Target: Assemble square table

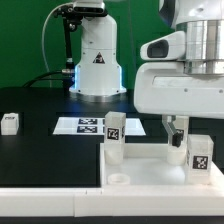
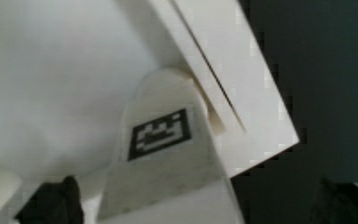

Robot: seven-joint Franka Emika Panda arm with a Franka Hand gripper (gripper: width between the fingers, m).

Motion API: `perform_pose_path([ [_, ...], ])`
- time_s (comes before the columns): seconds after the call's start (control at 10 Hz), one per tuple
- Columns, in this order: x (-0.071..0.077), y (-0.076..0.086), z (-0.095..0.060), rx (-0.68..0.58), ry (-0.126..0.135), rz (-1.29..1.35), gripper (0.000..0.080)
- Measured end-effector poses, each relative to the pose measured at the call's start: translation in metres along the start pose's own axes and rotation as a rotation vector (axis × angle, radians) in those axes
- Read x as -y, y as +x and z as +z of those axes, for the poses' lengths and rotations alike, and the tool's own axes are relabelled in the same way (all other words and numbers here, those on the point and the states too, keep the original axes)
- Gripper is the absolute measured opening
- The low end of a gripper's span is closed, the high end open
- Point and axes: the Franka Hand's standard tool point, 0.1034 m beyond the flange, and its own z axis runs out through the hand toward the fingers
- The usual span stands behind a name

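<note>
The white square tabletop [image 1: 150, 172] lies near the front at the exterior view's right, and its rim also shows in the wrist view [image 2: 220, 60]. One tagged white leg [image 1: 113, 136] stands on its left part and two more at its right. A fourth leg [image 1: 10, 123] lies loose at the far left. My gripper [image 1: 176, 133] hangs over the tabletop around a standing leg at its right. In the wrist view a tagged leg [image 2: 158, 135] lies between my fingertips [image 2: 51, 203]. The gripper [image 2: 197, 205] is open, with a dark gap on one side of the leg.
The marker board [image 1: 82, 125] lies flat behind the tabletop. The robot base [image 1: 95, 65] stands at the back. A long white border wall [image 1: 50, 200] runs along the front edge. A round hole [image 1: 118, 180] shows in the tabletop's front left corner.
</note>
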Motion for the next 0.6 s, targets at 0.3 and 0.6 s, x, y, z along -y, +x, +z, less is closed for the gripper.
perform_pose_path([
  [0.3,-0.0009,0.0003,0.0003,0.0,-0.002,0.077,0.0552],
  [0.6,-0.0055,-0.0012,0.0015,0.011,-0.017,0.356,0.029],
])
